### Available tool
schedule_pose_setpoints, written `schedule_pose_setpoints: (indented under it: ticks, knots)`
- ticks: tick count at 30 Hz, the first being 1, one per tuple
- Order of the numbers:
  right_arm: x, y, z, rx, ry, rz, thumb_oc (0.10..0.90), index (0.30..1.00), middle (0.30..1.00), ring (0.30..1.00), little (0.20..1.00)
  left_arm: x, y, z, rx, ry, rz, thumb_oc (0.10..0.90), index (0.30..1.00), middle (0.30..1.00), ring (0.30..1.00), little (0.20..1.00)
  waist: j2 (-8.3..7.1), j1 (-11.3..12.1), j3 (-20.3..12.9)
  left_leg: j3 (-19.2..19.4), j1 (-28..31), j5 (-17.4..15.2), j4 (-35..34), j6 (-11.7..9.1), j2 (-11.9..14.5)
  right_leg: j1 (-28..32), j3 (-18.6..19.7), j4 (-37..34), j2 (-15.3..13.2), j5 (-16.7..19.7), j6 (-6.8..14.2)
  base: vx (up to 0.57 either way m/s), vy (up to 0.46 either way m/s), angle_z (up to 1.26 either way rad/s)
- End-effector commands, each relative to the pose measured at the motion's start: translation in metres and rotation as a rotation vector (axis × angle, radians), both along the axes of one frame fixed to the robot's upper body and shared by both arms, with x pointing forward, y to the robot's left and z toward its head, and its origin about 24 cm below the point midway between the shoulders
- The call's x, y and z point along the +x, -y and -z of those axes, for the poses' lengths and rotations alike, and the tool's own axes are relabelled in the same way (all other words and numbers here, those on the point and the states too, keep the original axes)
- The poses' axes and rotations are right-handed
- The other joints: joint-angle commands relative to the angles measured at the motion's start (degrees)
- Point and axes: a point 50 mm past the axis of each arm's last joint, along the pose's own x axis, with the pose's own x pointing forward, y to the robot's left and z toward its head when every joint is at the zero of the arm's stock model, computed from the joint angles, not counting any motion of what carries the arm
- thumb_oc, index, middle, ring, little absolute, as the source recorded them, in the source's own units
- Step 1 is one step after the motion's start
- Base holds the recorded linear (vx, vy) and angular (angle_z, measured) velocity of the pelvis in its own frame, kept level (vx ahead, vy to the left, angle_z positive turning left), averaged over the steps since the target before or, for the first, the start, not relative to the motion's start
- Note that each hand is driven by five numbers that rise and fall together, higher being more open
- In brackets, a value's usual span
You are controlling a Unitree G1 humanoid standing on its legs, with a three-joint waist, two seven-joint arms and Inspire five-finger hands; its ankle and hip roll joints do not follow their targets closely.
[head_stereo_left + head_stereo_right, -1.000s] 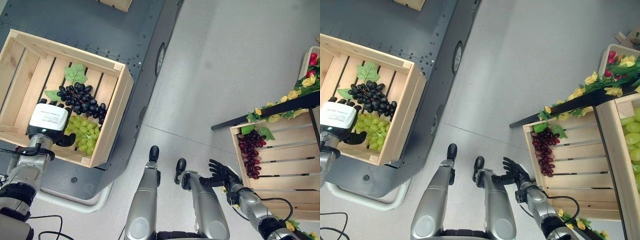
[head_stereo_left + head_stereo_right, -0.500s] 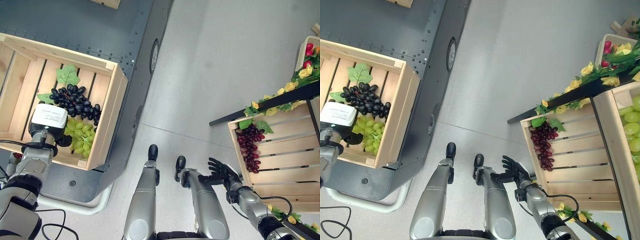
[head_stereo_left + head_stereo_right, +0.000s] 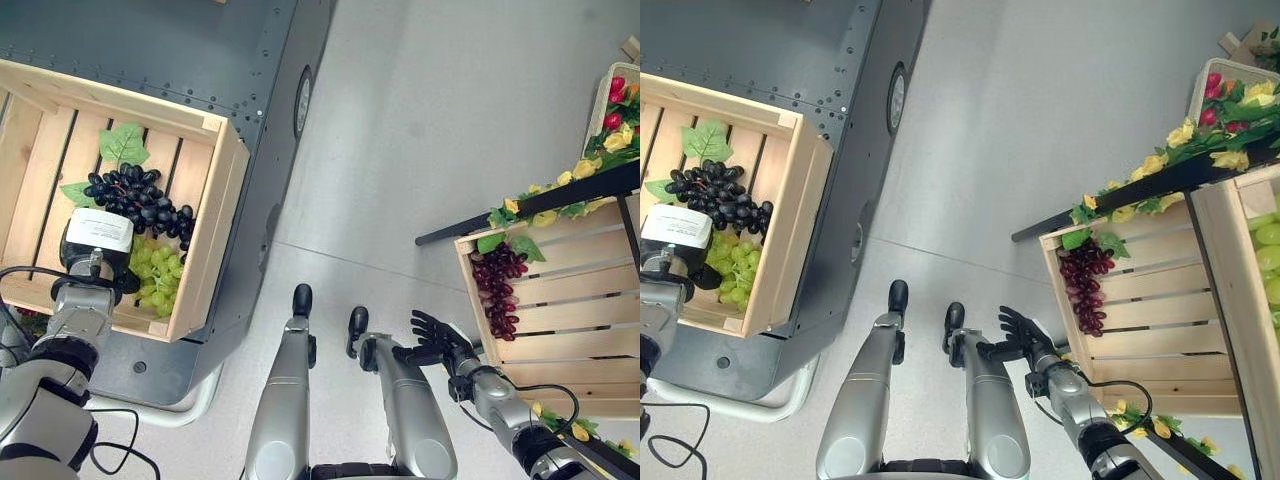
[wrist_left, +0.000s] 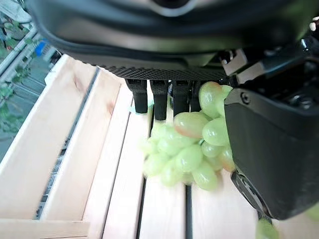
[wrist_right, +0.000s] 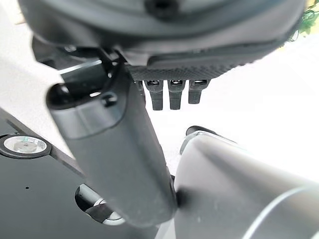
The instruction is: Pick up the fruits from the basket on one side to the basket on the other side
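A wooden crate (image 3: 213, 232) on my left holds a black grape bunch (image 3: 135, 200) with green leaves and a green grape bunch (image 3: 152, 275). My left hand (image 3: 95, 245) is down inside this crate, right beside the green grapes. In the left wrist view the green grapes (image 4: 187, 149) lie on the slats between the straight fingers (image 4: 160, 102) and the thumb (image 4: 271, 149). A second wooden crate (image 3: 575, 320) on my right holds a dark red grape bunch (image 3: 497, 290). My right hand (image 3: 437, 342) hangs open low beside that crate, holding nothing.
The left crate stands on a dark grey metal platform (image 3: 200, 50) with a white base rim (image 3: 150, 400). A black rail with yellow flowers (image 3: 560, 195) runs above the right crate. A white basket of red fruit (image 3: 615, 105) and a crate of green fruit (image 3: 1265, 260) stand further right.
The camera has shifted, so the whole scene slid slightly up and left. My left hand has edged closer to the green grapes. My right hand holds its pose.
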Motion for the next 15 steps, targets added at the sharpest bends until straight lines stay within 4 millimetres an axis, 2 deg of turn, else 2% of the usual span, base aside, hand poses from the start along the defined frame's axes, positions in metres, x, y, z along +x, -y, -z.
schedule_pose_setpoints:
  ticks: [1,8,15]
  knots:
    - [-0.008,0.003,-0.002,-0.023,0.024,-0.004,0.8,0.9,0.9,0.9,0.9,0.01,0.005,-0.018,-0.083,0.127,-0.003,0.4,0.3,0.3,0.3,0.3,-0.31,-0.46,-0.73,5.15,1.24,-6.14,1.78,1.01,-3.01,2.66,-0.67,-5.72,1.4,4.19,2.17,0.0,0.0,0.0]
    - [-0.011,0.001,-0.001,-0.006,0.026,-0.008,0.8,0.9,0.9,0.9,0.9,0.006,0.0,-0.02,-0.107,0.187,-0.019,0.4,0.3,0.3,0.3,0.3,-0.7,-0.13,-0.73,4.36,4.41,-5.82,-0.79,1.48,-3.32,5.04,-0.35,-7.8,1.55,4.82,2.67,-0.01,-0.033,0.01]
    - [-0.013,0.002,0.001,0.0,0.024,-0.004,0.8,0.9,0.9,0.9,0.9,-0.01,-0.011,-0.018,-0.112,0.244,-0.022,0.4,0.3,0.3,0.3,0.3,0.51,1.14,-0.73,2.75,13.53,-5.49,-5.23,1.71,-4.47,13.57,0.0,-11.86,0.84,4.76,3.05,0.01,-0.05,0.01]
